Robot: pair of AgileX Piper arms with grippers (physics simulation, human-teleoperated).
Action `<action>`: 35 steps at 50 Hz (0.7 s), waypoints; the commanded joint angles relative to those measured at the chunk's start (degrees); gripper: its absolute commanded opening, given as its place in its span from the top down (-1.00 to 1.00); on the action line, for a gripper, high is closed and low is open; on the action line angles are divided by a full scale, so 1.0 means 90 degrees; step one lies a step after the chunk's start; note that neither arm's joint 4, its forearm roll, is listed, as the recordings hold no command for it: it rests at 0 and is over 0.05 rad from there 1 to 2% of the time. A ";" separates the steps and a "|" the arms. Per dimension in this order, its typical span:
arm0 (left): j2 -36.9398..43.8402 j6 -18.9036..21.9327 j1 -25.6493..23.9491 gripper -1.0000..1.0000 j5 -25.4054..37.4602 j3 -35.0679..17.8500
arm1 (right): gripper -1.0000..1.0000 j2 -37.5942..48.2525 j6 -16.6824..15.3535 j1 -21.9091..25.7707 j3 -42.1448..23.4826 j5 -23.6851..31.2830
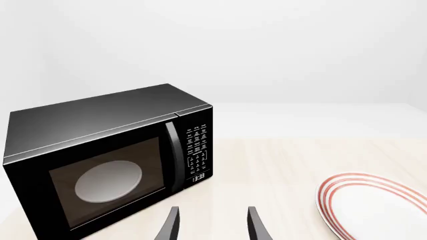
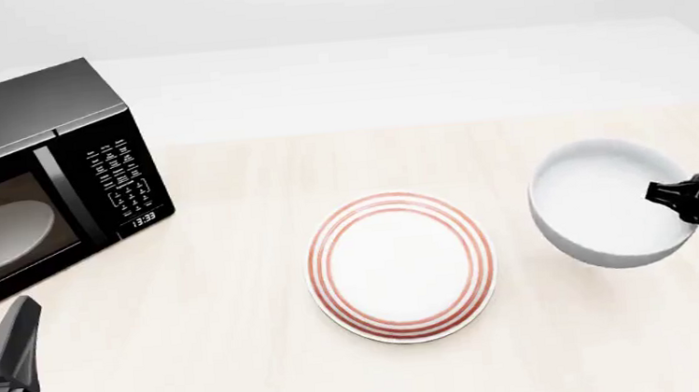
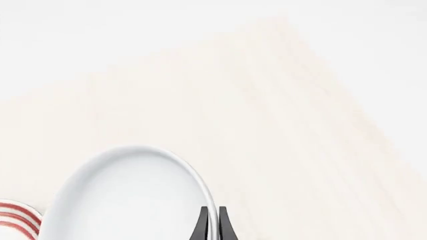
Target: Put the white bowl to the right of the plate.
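The right pincer point(image 3: 212, 222) was pinched nearly closed on the white bowl's point(image 2: 607, 204) rim; the left pincer point(image 1: 213, 225) stood open, empty.

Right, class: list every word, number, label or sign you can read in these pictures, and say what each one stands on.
"13:33": the lit clock display at the foot of the microwave control panel, read in the front view.
Keypad labels above that display: white print, too small to read in any view.
The plate, the white bowl and the table: no text or marks.
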 commanded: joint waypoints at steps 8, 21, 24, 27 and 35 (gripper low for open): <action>0.0000 0.0000 0.0000 -1.00 0.0000 0.0000 | 1.00 0.0718 0.0119 -0.0368 0.0214 -0.0694; 0.0000 0.0000 0.0000 -1.00 0.0000 0.0000 | 1.00 0.1219 0.0141 -0.0386 0.0324 -0.1128; 0.0000 0.0000 0.0000 -1.00 0.0000 0.0000 | 1.00 0.1321 0.0150 -0.0378 0.0335 -0.1207; 0.0000 0.0000 0.0000 -1.00 0.0000 0.0000 | 1.00 0.1380 0.0162 -0.0359 0.0323 -0.1228; 0.0000 0.0000 0.0000 -1.00 0.0000 0.0000 | 1.00 0.1393 0.0157 -0.0388 0.0297 -0.1200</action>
